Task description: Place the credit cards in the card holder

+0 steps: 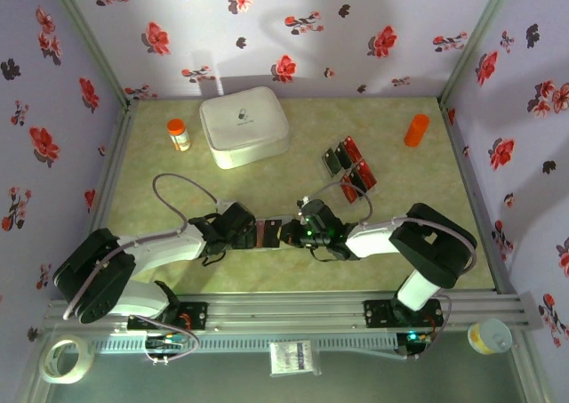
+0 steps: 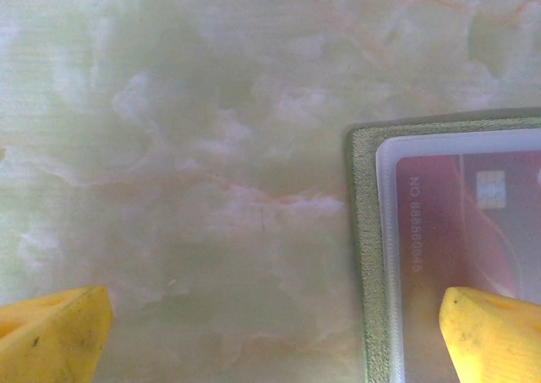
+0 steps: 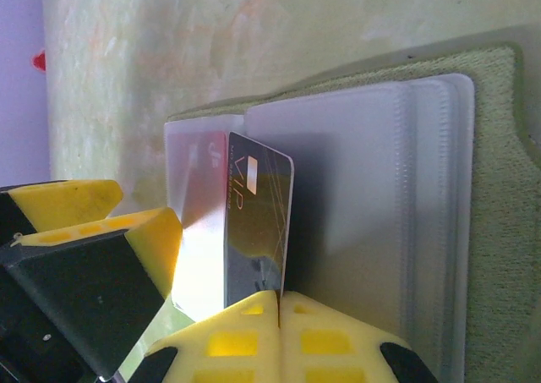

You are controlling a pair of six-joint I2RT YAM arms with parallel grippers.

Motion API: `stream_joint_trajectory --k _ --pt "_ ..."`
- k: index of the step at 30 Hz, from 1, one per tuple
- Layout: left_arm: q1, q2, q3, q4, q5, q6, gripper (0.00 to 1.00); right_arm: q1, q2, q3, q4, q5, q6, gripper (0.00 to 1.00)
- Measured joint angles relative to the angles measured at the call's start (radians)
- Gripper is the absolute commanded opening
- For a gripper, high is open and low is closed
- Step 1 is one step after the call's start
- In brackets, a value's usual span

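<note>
right gripper (image 3: 279, 298) clamped on black card (image 3: 258, 222), edge-on over card holder (image 3: 494, 197) for insertion | left gripper (image 2: 272, 332) spread wide astride holder's corner; I judge it steadies it | holder near centre; other credit cards (image 1: 348, 167) far right

- "VIP" is printed in pale letters on the black credit card (image 3: 258, 222).
- "NO" and a row of digits starting 8888 are read on the red credit card (image 2: 465, 231); the last digits are blurred.
- A small dark mark on the white box (image 1: 242, 123) cannot be read.
</note>
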Motion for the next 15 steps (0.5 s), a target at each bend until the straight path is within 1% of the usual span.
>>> stream_joint_trajectory --k 6,15 --pt "0.0 0.0 0.0 0.0 0.0 0.0 1.0 0.0 0.007 0.043 -0.064 -0.011 -0.016 0.0" --pt "0.0 0.0 -0.002 0.0 0.0 0.0 1.0 -0.003 0.083 0.143 -0.146 -0.061 -0.042 0.0"
